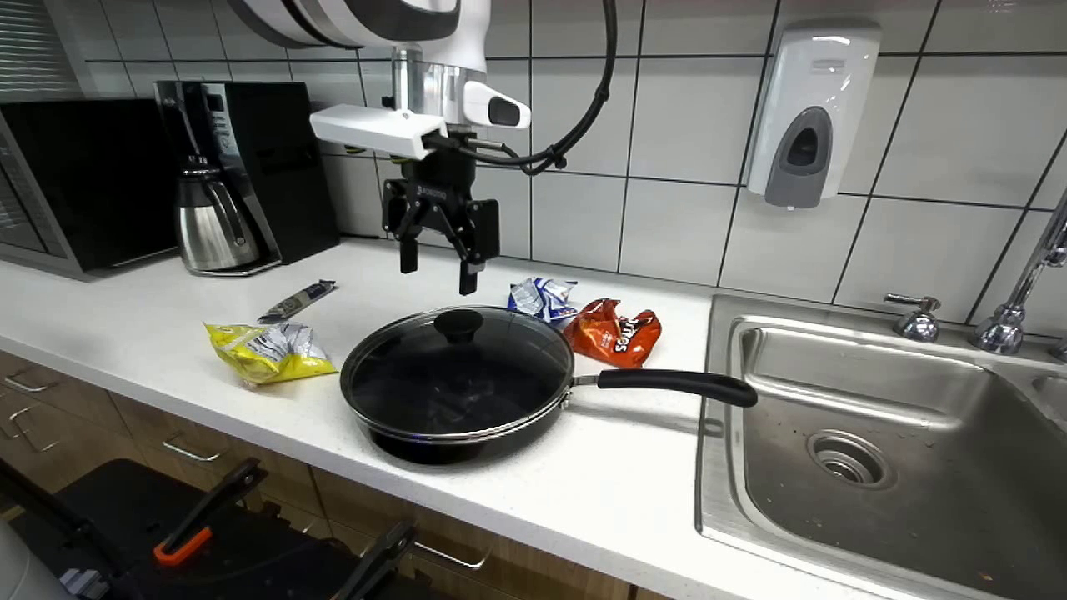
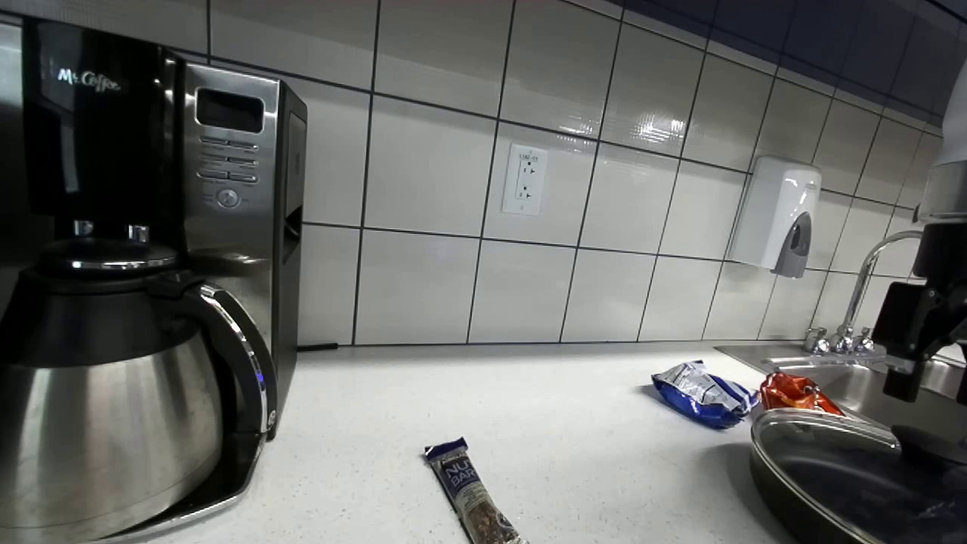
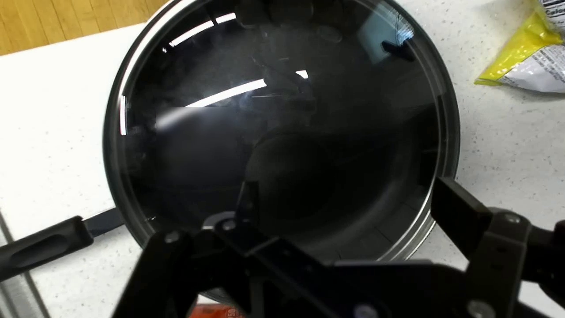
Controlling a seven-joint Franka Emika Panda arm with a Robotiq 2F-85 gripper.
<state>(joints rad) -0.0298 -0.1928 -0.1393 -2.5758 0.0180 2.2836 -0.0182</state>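
I had the gripper (image 1: 438,267) wide, empty, above the frying pan (image 1: 433,450); glass lid (image 1: 457,383) below it, knob (image 1: 458,323) up, presumably for top access; handle (image 1: 677,382) pointed away, likely for clearance.

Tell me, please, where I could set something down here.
Bare counter lies between the coffee maker, nut bar and blue bag, and between the pan and sink in front of the handle. Toward the wall, the blue bag and red bag crowd the pan.
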